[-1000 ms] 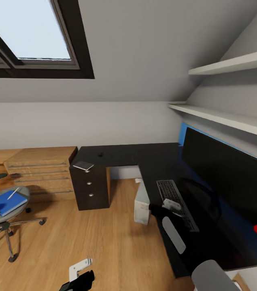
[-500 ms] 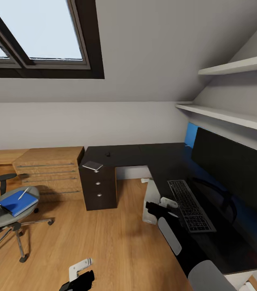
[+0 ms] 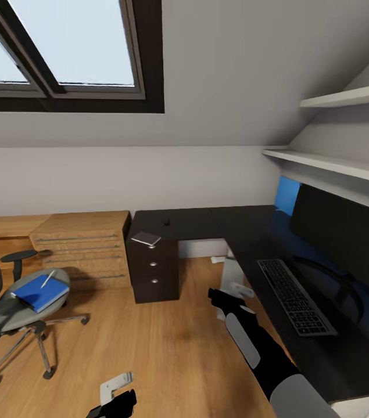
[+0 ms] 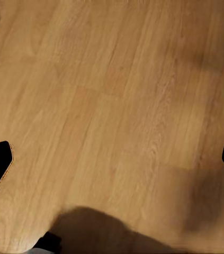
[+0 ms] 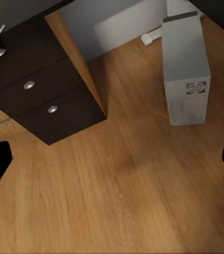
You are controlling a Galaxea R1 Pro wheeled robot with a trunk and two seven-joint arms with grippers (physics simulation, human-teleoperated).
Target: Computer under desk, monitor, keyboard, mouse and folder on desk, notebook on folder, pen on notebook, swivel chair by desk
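Observation:
The grey swivel chair [image 3: 10, 316] stands at the left, with a blue folder [image 3: 42, 292] on its seat and a pen [image 3: 47, 279] lying on top. Across the black L-shaped desk [image 3: 207, 223] lie the keyboard [image 3: 296, 296] and a small dark mouse [image 3: 167, 221], with the monitor [image 3: 347, 244] behind them. The grey computer tower [image 3: 230, 280] [image 5: 188, 74] stands under the desk. A flat grey notebook [image 3: 146, 238] rests on the drawer unit. My right gripper [image 3: 216, 297] [image 5: 112, 159] is open over the floor beside the desk edge. My left gripper [image 3: 114, 403] [image 4: 112, 159] is open and hangs low.
A dark drawer unit [image 3: 155, 267] [image 5: 37, 90] stands under the desk's left end. Beside it is a wooden dresser [image 3: 82, 249]. Two white shelves [image 3: 335, 165] hang above the monitor and a skylight [image 3: 68, 52] sits in the sloped wall. Wooden floor [image 3: 149, 342] lies between the chair and the desk.
The whole view has swung left, so the chair shows more fully and the monitor slides right. My right gripper, earlier over the keyboard's near end, now hangs past the desk edge.

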